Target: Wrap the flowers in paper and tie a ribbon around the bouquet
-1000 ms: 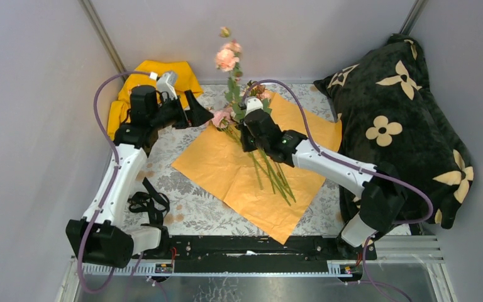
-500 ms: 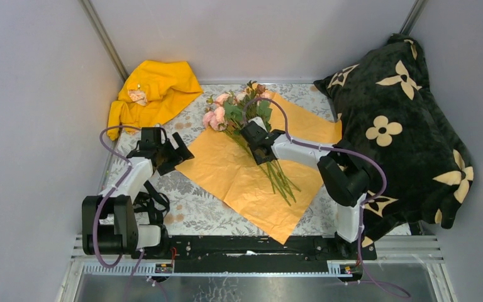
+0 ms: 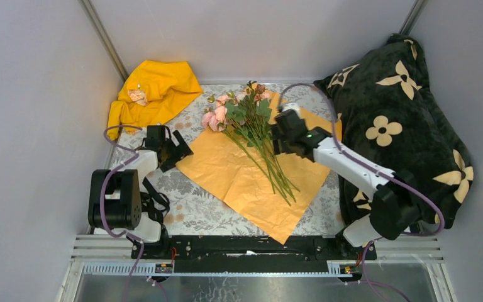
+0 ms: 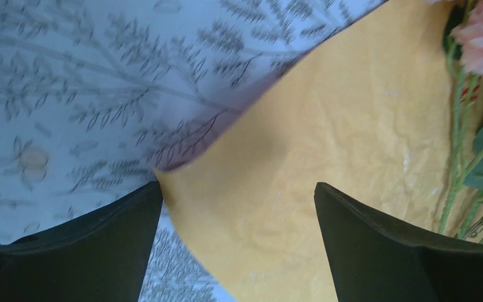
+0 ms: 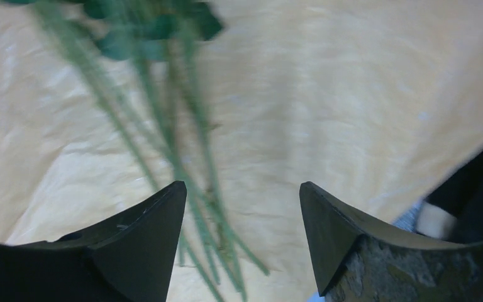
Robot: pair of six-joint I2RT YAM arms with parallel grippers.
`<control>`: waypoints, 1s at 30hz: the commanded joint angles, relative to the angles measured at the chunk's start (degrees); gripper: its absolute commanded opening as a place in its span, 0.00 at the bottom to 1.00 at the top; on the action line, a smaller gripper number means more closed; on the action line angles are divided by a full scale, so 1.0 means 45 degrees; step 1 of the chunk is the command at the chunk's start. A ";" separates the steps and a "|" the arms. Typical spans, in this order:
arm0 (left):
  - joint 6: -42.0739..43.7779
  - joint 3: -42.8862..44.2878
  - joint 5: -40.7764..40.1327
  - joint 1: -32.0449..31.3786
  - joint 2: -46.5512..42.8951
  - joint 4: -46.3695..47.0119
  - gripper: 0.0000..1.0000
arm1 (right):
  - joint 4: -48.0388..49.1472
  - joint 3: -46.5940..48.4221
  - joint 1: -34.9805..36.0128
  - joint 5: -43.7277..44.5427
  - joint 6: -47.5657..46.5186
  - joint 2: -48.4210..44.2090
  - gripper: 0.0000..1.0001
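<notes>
Soft even light, faint shadows; top view sharp; right wrist view motion-blurred, flowers [image 5: 176, 145] smeared

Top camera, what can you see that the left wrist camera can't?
Only the top camera shows the yellow cloth and the black pillow with cream flower shapes. Only the left wrist camera shows the creased corner of the paper up close, between the open jaws of the left tool. Both show the orange paper, the pink flowers lying on it, and the printed tablecloth.
</notes>
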 commanded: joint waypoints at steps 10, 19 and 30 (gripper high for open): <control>-0.0147 0.0406 0.3409 -0.0066 0.2307 0.0676 0.61 | 0.0948 -0.3113 -0.4889 -0.2152 0.0962 0.0267 0.69; 0.0543 0.2275 0.3943 0.0144 0.2595 0.0372 0.00 | 0.0191 -0.3338 -0.4815 -0.4377 0.0345 -0.0754 0.56; 0.1608 0.3649 0.2721 0.0418 0.3089 0.0442 0.15 | -0.0229 -0.3768 -0.2179 -0.5017 0.1800 -0.1720 0.54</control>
